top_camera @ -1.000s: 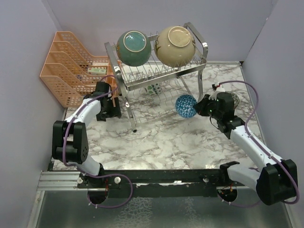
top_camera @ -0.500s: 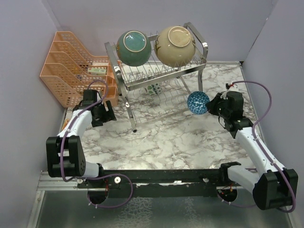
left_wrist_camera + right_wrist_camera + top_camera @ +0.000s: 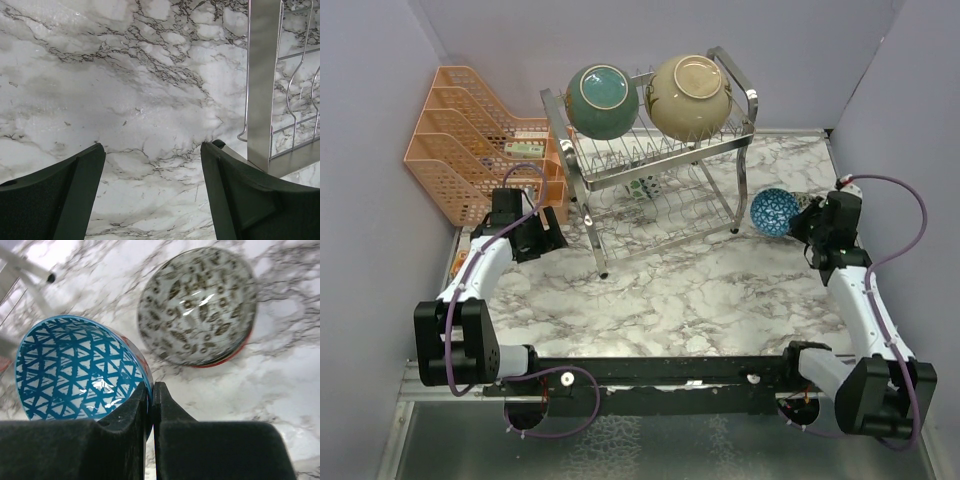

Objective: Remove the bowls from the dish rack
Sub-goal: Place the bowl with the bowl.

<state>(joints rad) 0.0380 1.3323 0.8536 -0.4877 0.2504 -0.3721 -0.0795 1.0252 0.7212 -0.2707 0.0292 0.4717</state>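
Wrist views show right end effector (image 3: 150, 391) clamped on blue bowl (image 3: 75, 365), left end effector (image 3: 152, 148) apart.

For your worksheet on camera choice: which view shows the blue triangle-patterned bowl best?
Right wrist: the blue bowl looms large, pattern clear, rim pinched by the right gripper. Top external shows it small, right of the dish rack. Left wrist misses it.

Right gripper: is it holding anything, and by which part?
Yes. The right gripper is shut on the small blue patterned bowl, pinching it by the rim. The left gripper is open and holds nothing.
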